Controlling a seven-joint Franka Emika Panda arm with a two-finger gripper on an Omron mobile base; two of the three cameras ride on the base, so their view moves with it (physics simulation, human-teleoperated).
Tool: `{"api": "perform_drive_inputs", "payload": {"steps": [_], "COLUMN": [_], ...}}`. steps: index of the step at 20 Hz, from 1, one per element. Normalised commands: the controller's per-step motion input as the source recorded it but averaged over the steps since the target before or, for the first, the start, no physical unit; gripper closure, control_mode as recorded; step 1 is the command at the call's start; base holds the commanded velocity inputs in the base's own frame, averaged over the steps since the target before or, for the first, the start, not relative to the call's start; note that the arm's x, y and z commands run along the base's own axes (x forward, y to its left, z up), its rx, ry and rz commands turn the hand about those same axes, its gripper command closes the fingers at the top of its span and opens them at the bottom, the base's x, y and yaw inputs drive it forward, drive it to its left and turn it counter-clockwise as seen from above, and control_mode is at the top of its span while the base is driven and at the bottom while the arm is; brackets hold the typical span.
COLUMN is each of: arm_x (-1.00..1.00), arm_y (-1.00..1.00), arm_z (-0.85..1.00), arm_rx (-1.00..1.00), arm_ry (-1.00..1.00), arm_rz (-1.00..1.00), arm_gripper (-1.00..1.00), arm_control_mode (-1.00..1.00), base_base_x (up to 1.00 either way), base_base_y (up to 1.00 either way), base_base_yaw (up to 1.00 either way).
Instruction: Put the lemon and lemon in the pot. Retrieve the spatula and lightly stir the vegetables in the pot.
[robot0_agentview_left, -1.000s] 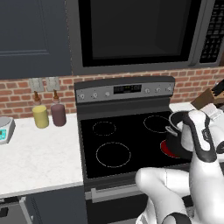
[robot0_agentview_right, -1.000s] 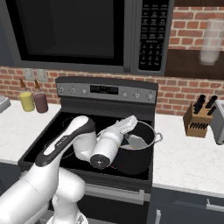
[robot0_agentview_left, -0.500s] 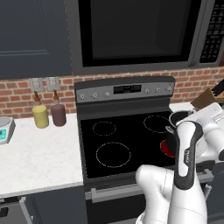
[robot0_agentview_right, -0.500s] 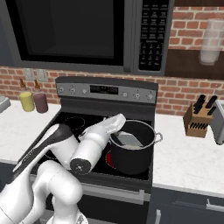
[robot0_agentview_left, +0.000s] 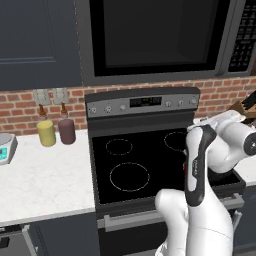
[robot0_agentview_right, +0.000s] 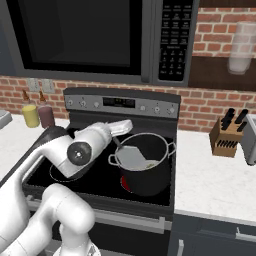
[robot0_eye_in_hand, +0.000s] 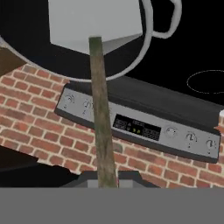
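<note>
The dark pot (robot0_agentview_right: 147, 172) stands on the stove's front right burner. The spatula's light-grey blade (robot0_agentview_right: 131, 156) is down inside it, towards its left wall, and the thin dark handle (robot0_agentview_right: 117, 143) slants up and back to my gripper (robot0_agentview_right: 121, 127), which is shut on the handle's end. In the hand view the handle (robot0_eye_in_hand: 101, 122) runs from the fingertips up to the blade (robot0_eye_in_hand: 94, 24) inside the pot's rim (robot0_eye_in_hand: 131, 65). A dull-yellow sliver beside the blade looks like a lemon (robot0_agentview_right: 149, 161); the rest of the pot's inside is hidden. In the left base view my arm covers the pot.
A yellow jar (robot0_agentview_left: 46, 133) and a dark red jar (robot0_agentview_left: 66, 131) stand on the left counter by the wall, with a small scale (robot0_agentview_left: 5, 148) further left. A knife block (robot0_agentview_right: 229, 137) sits on the right counter. The microwave hangs low over the stove.
The hand has moved back and to the left over the pot, carrying the spatula's blade across to the pot's left side. The elbow has swung to the left.
</note>
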Motion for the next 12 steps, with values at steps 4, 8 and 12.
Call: {"api": "perform_drive_inputs", "payload": {"steps": [4, 8, 12], "arm_x": [0.0, 0.19, 0.51], "arm_y": [-0.06, -0.32, -0.23], "arm_z": [0.0, 0.02, 0.05], "arm_rx": [0.3, 0.4, 0.36], "arm_ry": [0.05, -0.03, -0.17], "arm_rz": [0.1, 0.06, 0.03], "arm_gripper": [1.0, 1.0, 1.0], "arm_control_mode": [-1.0, -1.0, -1.0], "base_base_x": [0.0, 0.0, 0.0], "base_base_y": [0.0, 0.0, 0.0], "base_base_yaw": [0.0, 0.0, 0.0]}}
